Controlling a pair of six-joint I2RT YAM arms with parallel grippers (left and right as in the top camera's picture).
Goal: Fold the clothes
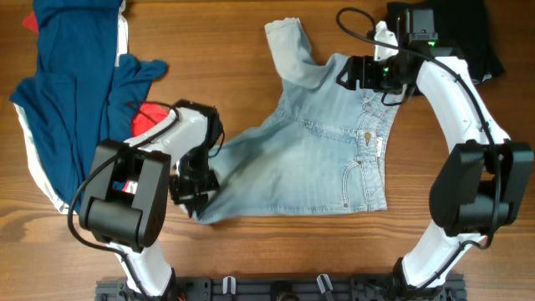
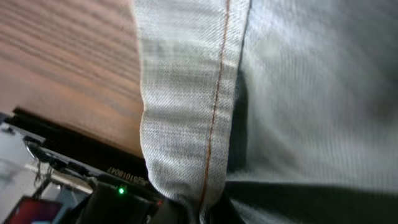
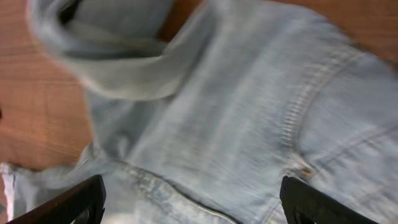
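1. Two pincers: my left pincer point(image 1: 197, 186) clamped the denim shorts point(image 1: 318, 159), lying mid-frame, at their lower-left hem; my right pincer point(image 1: 349, 73) gaped empty at their upper right.
2. Pulling one-sided could have bunched them.

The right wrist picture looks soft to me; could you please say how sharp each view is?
Overhead: sharp and evenly lit, the denim shorts casting soft shadows. Left wrist: the orange-stitched hem is crisp, the cloth right of it out of focus, a dark shadow in the fold. Right wrist: blurred throughout, stitching smeared.
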